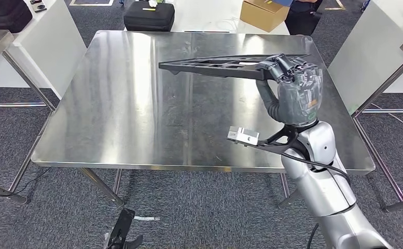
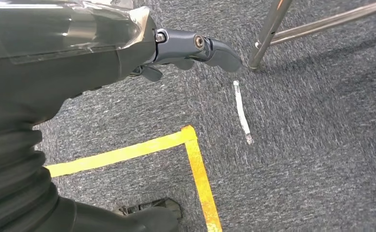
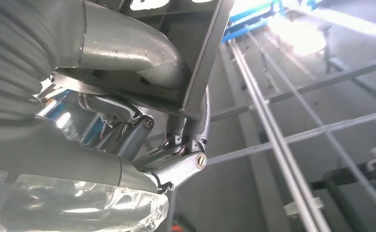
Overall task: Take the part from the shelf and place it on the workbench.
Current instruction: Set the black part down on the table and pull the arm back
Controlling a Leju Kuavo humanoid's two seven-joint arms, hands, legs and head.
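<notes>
Right robot hand [image 1: 294, 78] grips the part [image 1: 214, 66] above the workbench [image 1: 111, 104].

Flat black openwork plastic part [image 1: 217, 65] held above the steel workbench [image 1: 137, 114] near its right edge by the right hand [image 1: 295, 83], black case [image 1: 149, 16] and cardboard box [image 1: 264, 13] beyond the far edge

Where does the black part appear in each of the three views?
Head view: the black part is held over the steel table, right of centre, by the right hand.
Right wrist view: its dark edge sits at top centre, clamped by the same hand.
Left wrist view: not in it.
Shared landmark: the right hand.
</notes>
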